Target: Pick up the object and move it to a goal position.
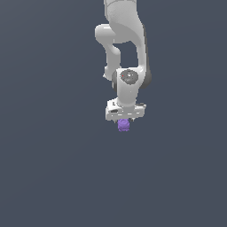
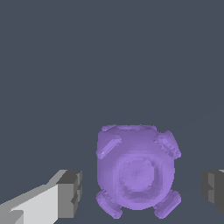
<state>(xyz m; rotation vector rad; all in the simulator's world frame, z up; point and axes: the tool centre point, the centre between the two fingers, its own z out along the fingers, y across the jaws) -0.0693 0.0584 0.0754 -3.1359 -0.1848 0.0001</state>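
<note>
Item: purple object (image 2: 136,171), lumpy, rounded; lies on the worktop (image 1: 48,168) between the fingers (image 2: 68,192). Claw (image 1: 124,120): spread, straddling it without contact, apparently positioned so closing would pinch it centrally.

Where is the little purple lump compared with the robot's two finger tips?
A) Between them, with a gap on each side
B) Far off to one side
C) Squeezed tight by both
A: in the wrist view the purple lump sits between the fingertips of the gripper, with bare floor showing on both sides.
</note>
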